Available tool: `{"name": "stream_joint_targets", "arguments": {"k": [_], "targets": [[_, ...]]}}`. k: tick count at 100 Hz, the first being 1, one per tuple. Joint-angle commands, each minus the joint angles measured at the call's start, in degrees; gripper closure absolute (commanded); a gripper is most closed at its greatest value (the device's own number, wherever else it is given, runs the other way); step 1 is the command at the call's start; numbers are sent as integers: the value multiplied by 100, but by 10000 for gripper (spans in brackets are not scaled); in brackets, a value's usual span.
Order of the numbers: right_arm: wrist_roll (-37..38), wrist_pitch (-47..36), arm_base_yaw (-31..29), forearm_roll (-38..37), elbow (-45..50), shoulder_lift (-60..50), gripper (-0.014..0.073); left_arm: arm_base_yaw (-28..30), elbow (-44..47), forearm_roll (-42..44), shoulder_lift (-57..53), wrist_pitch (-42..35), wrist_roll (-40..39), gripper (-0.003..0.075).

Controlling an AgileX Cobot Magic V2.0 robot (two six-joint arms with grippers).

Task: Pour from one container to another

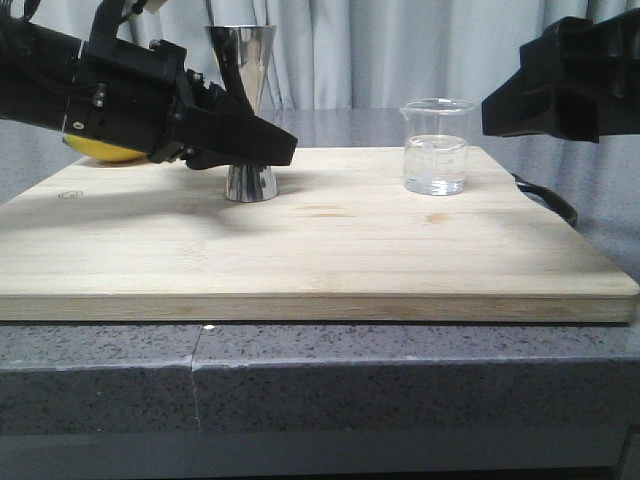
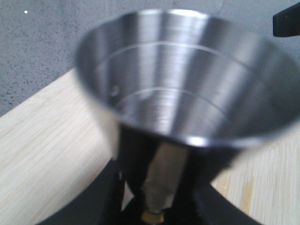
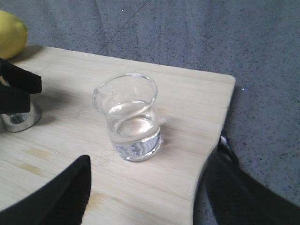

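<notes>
Counter (image 1: 400,370) carries a wooden board (image 1: 300,260). Left gripper (image 1: 262,148), jaws pinching the jigger (image 1: 243,60) at its waist, steadies it upright, left of centre. Right gripper (image 3: 145,197), jaws spread, hangs short of the part-filled beaker (image 3: 130,117), board right. Centre the jaws around the beaker; grip below the lip. Lemon (image 3: 11,33) lies far left.

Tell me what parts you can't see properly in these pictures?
- Jigger waist: front view, covered by the left pincer.
- Jigger bowl: left wrist view, blurred, too close.
- Lemon: right wrist view, cut off by the edge.
- Right pincer fingertips: cut off; beaker stands untouched ahead of its fingers.
</notes>
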Motion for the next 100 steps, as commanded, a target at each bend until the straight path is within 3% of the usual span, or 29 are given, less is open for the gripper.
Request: {"name": "stream_joint_targets", "arguments": {"k": [1, 4, 37, 100], "targets": [[-65, -494, 0, -85, -135, -64, 129, -37, -147, -350, -229, 303, -1, 713], [-65, -509, 0, -142, -135, -52, 129, -37, -147, -350, -229, 303, -1, 741], [-54, -1363, 7, -375, -135, 414, 129, -45, -419, -350, -284, 999, -696, 740], [-43, -2941, 7, -706, -135, 1533, 128, -117, -704, -134, -598, 1051, -1200, 740]]}}
